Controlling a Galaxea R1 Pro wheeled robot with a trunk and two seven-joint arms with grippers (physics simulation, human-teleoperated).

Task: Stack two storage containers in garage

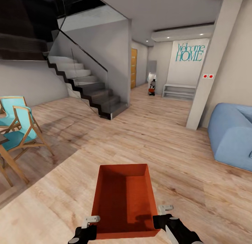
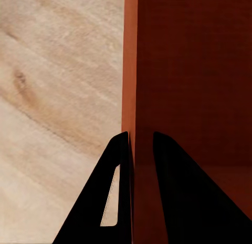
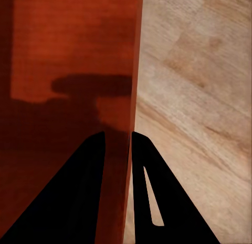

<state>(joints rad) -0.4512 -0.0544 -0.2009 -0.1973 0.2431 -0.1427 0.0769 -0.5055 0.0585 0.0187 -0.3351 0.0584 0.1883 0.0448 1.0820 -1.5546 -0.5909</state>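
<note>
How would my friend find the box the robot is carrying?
Start at the big grey staircase, then look down across the wood-plank floor toward the robot. The orange-red storage container sits between the left hand and right hand, each pinching a side wall. It is the one open-topped red bin, unlike the blue sofa and turquoise chairs.
</note>
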